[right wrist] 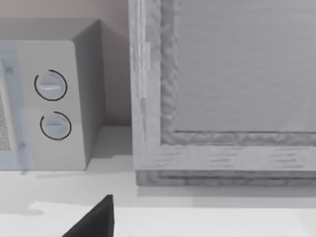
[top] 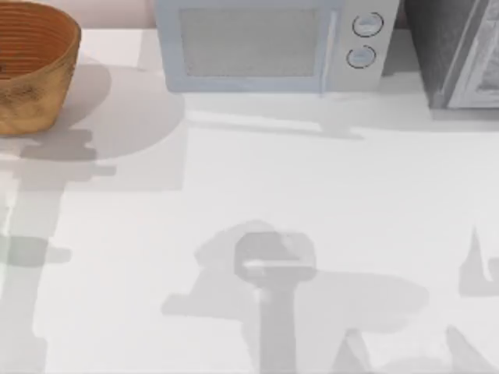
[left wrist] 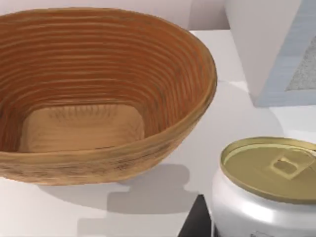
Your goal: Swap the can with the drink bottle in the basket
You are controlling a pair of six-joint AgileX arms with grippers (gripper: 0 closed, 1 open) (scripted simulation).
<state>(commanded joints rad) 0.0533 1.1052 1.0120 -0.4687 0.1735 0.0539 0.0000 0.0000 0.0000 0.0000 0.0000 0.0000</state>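
The basket [top: 31, 93] stands at the table's far left corner, a tan woven bowl with a ribbed orange-brown inside. In the left wrist view the basket [left wrist: 163, 143] holds nothing. Just beside its rim is the can [left wrist: 269, 197], white with a dull gold top, upright and close to the wrist camera. My left gripper [left wrist: 247, 228] is shut on the can, with one dark finger [left wrist: 196, 222] against its side. The drink bottle is out of view. A dark part of my right gripper [right wrist: 94, 222] hangs over the table, facing the back right.
A pale blue-grey microwave [top: 269, 43] with two round dials stands at the back middle, and its corner [left wrist: 276, 49] rises close behind the can. A grey framed cabinet [top: 460, 51] fills the back right corner. Arm shadows fall across the white table [top: 312, 171].
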